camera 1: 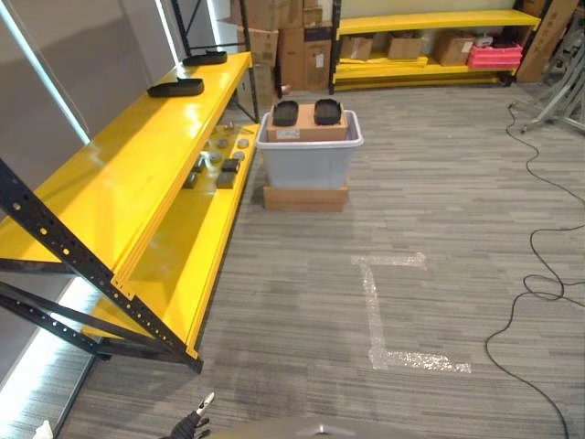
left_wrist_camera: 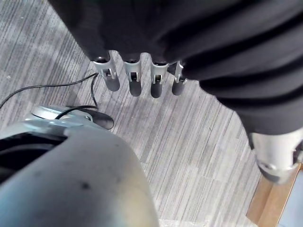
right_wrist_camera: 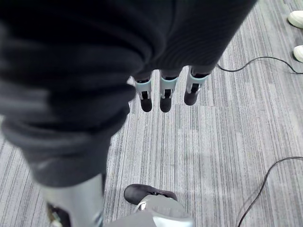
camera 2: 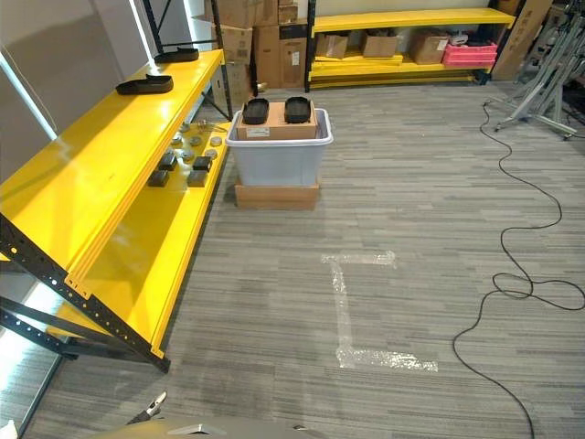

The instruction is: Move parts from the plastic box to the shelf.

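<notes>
- While both hands hang low over the grey carpet, the grey plastic box (camera 1: 309, 155) stands well ahead of the fingers, set on a flat cardboard carton (camera 1: 305, 198) beside the yellow shelf (camera 1: 137, 174).
- Two black oval parts (camera 1: 285, 112) (camera 1: 327, 111) lie side by side on a brown cardboard box (camera 1: 307, 128) that sits in the top of the plastic box; each part's long axis runs away from the robot, toward the far wall.
- Two more black parts (camera 1: 175, 88) (camera 1: 205, 58) rest on the shelf's upper level, their long axes running across the board.
- On the lower level (camera 1: 196, 229), a cluster of small dark and grey parts (camera 1: 216, 163) lies level with the plastic box; their number cannot be told.
- Left hand (left_wrist_camera: 135, 80): fingers straight and relaxed, grasping nothing, carpet below the tips.
- Right hand (right_wrist_camera: 165, 92): fingers likewise straight and released, carpet beyond them.
- A person's two white shoes (right_wrist_camera: 297, 33) stand on the carpet beyond the right fingertips.
- Tape marks (camera 1: 379, 311) cross the carpet between the hands and the plastic box.
- Cardboard cartons (camera 1: 292, 41) and a pink crate (camera 1: 494, 55) line the far racks.
</notes>
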